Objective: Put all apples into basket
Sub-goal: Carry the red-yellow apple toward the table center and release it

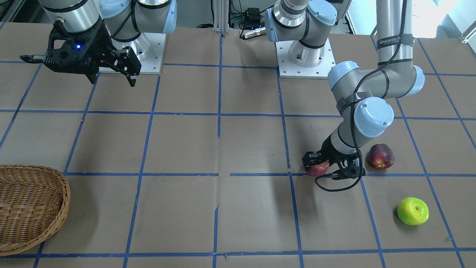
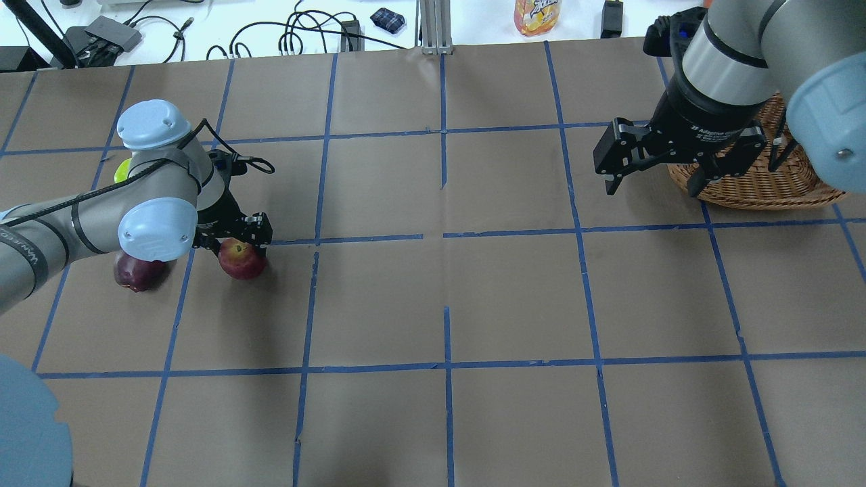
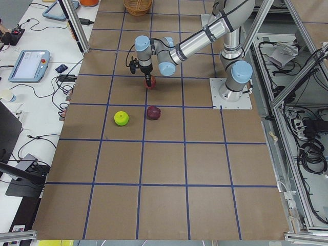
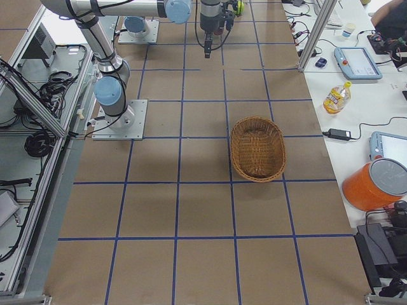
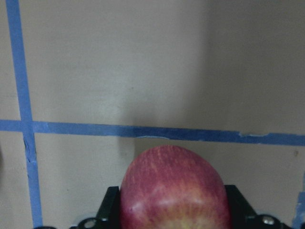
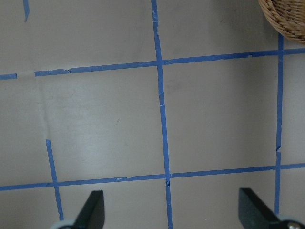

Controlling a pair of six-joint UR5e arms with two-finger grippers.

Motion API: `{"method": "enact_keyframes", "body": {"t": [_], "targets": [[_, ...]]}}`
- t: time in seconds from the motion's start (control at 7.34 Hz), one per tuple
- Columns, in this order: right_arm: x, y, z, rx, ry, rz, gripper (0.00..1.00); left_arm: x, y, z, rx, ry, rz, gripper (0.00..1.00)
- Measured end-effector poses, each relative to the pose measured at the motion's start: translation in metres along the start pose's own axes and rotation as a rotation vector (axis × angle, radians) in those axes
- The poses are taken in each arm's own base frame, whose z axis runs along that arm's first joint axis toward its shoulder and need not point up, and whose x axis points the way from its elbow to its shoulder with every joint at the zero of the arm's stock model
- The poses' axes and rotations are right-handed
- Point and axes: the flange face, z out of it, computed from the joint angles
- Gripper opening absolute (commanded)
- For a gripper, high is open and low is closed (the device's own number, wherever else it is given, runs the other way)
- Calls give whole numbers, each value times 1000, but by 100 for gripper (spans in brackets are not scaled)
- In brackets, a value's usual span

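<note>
The red apple [image 1: 318,169] sits between the fingers of my left gripper [image 1: 317,163], which is shut on it a little above the table; it fills the bottom of the left wrist view [image 5: 174,191] and shows from overhead [image 2: 241,260]. The dark maroon apple [image 1: 380,156] lies just beside that arm's wrist, partly under it from overhead [image 2: 139,272]. The lime green apple [image 1: 412,211] lies farther out, apart from both. My right gripper [image 1: 111,78] is open and empty, held high above the table next to the wicker basket [image 2: 764,196], whose rim [image 1: 65,197] also shows in the front view.
The brown table [image 1: 223,149] carries a blue tape grid. The two arm bases [image 1: 303,56] stand at the robot's edge. A bench with cables and a drink bottle [image 2: 536,15] runs along the far side. The basket's corner [image 6: 286,19] shows in the right wrist view.
</note>
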Motion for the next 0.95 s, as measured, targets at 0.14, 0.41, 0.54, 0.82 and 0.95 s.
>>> {"method": "enact_keyframes", "body": {"t": [0.14, 0.41, 0.54, 0.82, 0.95], "targets": [[0, 0, 0, 1, -1, -1, 100, 55, 6, -5, 9, 72, -51, 0], [1, -2, 2, -2, 1, -4, 100, 158, 27, -4, 27, 121, -56, 0], [1, -3, 6, -12, 3, -6, 100, 193, 39, 6, 35, 113, -33, 0], [0, -4, 22, -44, 0, -1, 100, 227, 50, 32, 60, 82, 7, 99], [1, -7, 33, -54, 1, 0, 100, 232, 50, 44, 67, 79, 9, 100]]}}
